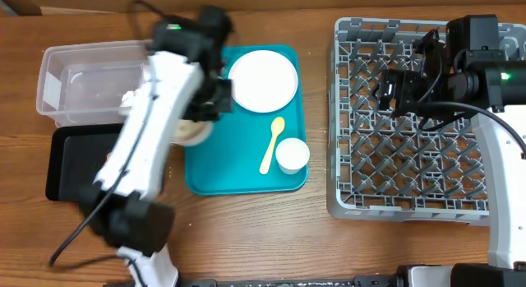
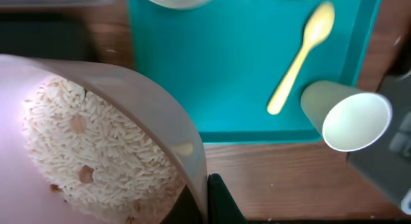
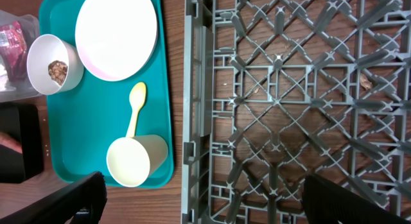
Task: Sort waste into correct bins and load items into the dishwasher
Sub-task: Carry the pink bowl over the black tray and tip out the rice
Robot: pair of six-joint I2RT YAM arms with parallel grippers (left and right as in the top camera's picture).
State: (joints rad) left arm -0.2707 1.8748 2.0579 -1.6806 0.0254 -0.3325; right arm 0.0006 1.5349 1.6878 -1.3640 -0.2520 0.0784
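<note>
My left gripper (image 2: 207, 199) is shut on the rim of a white bowl (image 2: 96, 115) full of white rice grains (image 2: 96, 153) with brownish scraps in them. Overhead, this bowl (image 1: 191, 132) hangs at the teal tray's left edge, mostly hidden under my left arm. A second bowl (image 3: 54, 63) holding brown scraps, the plate (image 1: 263, 80), the yellow spoon (image 1: 271, 145) and the cup (image 1: 292, 155) are on the teal tray (image 1: 246, 176). My right gripper (image 1: 396, 90) hovers open and empty over the grey dishwasher rack (image 1: 411, 155).
The clear tub (image 1: 82, 81) stands at the back left with a red wrapper (image 3: 9, 41) inside. The black tray (image 1: 70, 159) lies in front of it, partly under my left arm. Bare wood separates the teal tray from the rack.
</note>
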